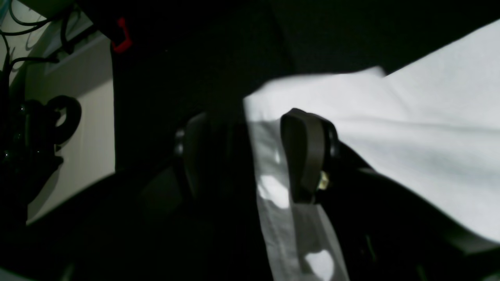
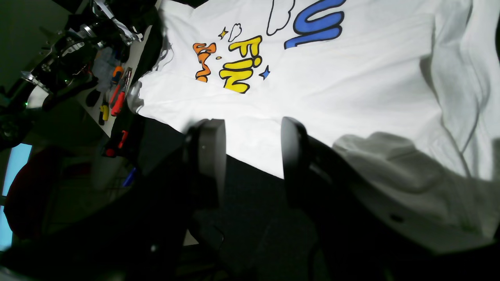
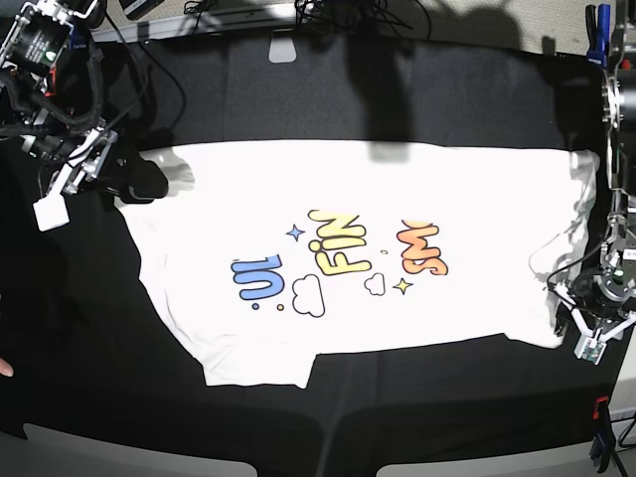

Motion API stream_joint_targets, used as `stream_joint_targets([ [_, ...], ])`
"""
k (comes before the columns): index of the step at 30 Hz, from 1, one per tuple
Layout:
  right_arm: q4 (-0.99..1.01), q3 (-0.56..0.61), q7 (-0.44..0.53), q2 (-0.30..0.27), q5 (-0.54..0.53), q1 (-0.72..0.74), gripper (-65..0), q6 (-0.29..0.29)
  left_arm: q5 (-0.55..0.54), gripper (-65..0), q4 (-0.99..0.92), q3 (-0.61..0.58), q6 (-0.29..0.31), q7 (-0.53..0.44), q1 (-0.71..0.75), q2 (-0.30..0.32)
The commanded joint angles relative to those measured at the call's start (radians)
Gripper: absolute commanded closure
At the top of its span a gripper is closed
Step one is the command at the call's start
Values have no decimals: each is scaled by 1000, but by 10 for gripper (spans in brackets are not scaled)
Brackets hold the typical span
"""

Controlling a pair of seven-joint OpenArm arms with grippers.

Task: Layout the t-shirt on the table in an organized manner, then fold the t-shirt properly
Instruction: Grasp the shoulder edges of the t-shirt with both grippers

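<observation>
While the base view shows you the t-shirt [image 3: 348, 258] spread print-up across the table [image 3: 447, 99], the wrist views show the tools up close: the left gripper [image 1: 250, 156] seems parted around a hem, and the right gripper [image 2: 253, 156] gapes empty over the shirt's edge.

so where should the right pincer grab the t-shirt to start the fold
Probably the sleeve by the right pincer, coming from the shirt's outer end: the t-shirt lies flat, print up, and only its free edges offer cloth to pinch.
</observation>
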State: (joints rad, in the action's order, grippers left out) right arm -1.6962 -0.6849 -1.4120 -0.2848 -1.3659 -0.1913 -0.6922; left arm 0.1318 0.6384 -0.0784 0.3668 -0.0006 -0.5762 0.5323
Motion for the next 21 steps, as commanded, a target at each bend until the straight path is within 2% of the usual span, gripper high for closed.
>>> stream_joint_targets([
  [1, -17, -6, 16, -17, -33, 8, -227, -6, -11, -297, 13, 6, -12, -23, -34, 26],
  [2, -17, -6, 16, -17, -33, 8, -227, -6, -33, -297, 14, 6, -12, -10, -34, 31],
  [4, -17, -6, 16, -17, -33, 8, -227, -6, -156, -297, 16, 6, -12, 63, -34, 45],
  [7, -17, -6, 16, -17, -33, 8, -227, -6, -376, -296, 68, 6, -1, 253, -33, 82],
  [11, -17, -6, 16, -17, -33, 8, -227, -6, -646, -296, 209, 6, 120, 534, -24, 157],
  [14, -17, -6, 16, -14, -33, 9, -227, -6, -908, -296, 342, 6, 136, 696, 15, 203],
  [16, -18, -1, 16, -9, -31, 10, -227, -6, -1049, -296, 430, 7, 144, 751, 56, 210],
  [17, -18, 7, 16, -9, -30, 15, -227, -6, -1085, -296, 475, 6, 151, 753, 81, 206],
  [19, -18, 44, 16, -9, 4, 36, -227, -6, -1069, -296, 567, 7, 171, 752, 131, 179],
  [21, -18, 103, 16, -10, 104, 72, -227, -6, -1020, -296, 659, 6, 177, 740, 184, 140],
])
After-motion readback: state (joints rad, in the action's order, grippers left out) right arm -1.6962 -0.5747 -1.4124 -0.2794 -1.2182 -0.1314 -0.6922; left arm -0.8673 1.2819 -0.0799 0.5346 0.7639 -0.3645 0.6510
